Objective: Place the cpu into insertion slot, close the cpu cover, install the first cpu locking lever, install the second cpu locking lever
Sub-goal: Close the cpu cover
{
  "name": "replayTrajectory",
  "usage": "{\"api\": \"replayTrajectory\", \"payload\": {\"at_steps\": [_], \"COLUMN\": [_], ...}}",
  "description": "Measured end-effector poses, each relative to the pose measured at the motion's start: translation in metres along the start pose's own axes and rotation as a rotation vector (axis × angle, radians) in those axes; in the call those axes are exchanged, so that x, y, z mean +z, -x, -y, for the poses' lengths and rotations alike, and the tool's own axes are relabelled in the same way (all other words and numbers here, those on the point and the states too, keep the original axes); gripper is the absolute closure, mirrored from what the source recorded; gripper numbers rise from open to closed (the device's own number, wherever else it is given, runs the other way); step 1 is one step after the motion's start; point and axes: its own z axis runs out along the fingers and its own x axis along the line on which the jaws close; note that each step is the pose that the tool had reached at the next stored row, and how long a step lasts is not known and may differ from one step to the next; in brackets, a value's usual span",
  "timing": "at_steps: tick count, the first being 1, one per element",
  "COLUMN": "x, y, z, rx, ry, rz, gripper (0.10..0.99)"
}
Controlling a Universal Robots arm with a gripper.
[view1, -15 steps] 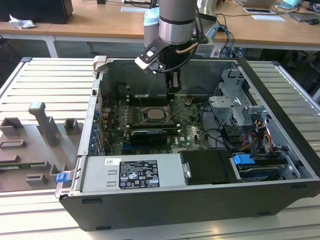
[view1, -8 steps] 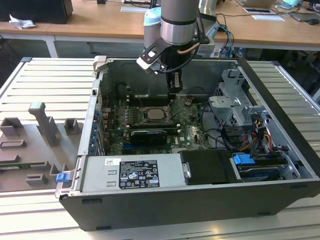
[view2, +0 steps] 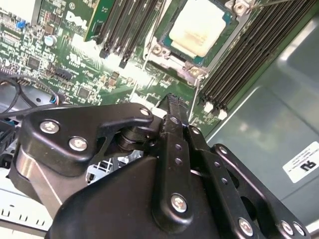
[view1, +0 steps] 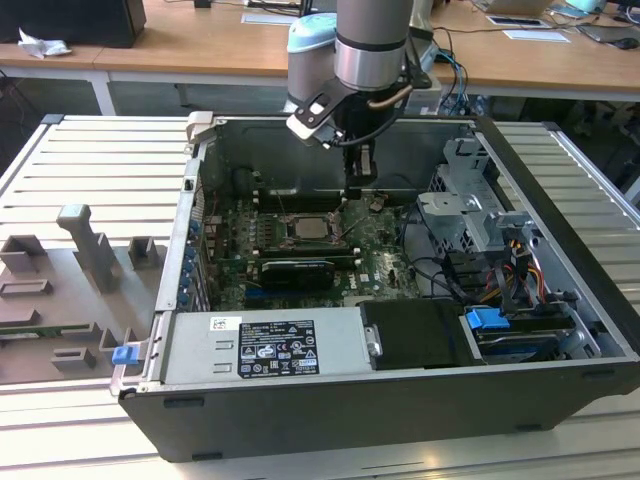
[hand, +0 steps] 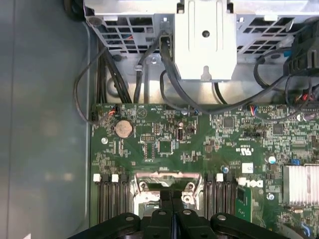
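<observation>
Black and jointed, the tool (hand: 172,195) has its two fingers pressed together, and nothing can be seen between them. In both wrist views it hangs point-down over the green motherboard (hand: 164,149), with its tip (view2: 172,102) just off one edge of the insertion slot (view1: 287,229).

A thin wire lever (view2: 197,92) stands right beside the fingertip. I cannot tell whether the two touch.

The cpu (view2: 197,27) sits in the slot with its pale metal top facing up. The silvery cpu cover (view2: 175,59) appears to lie flat around it. In the exterior view the chip (view1: 305,228) is near the middle of the board, with the arm's fingers (view1: 357,185) above it and toward that view's right.

Long black memory slots (view2: 259,55) flank the socket on both sides. Farther out on the board are a coin battery (hand: 123,128) and a finned heat sink (hand: 300,184), and black cables (hand: 107,74) run up to a grey metal drive cage (hand: 205,40).

The whole board lies inside an open computer case (view1: 560,330), with a power supply (view1: 265,345) along its near wall, resting on a slatted metal table (view1: 90,160).
</observation>
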Motion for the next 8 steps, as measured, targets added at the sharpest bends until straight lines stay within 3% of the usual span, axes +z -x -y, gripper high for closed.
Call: {"api": "replayTrajectory", "payload": {"at_steps": [8], "x": [0.0033], "y": [-0.0004], "z": [-0.0156], "rx": [-0.003], "ry": [-0.006], "rz": [0.0006], "gripper": [0.980]}}
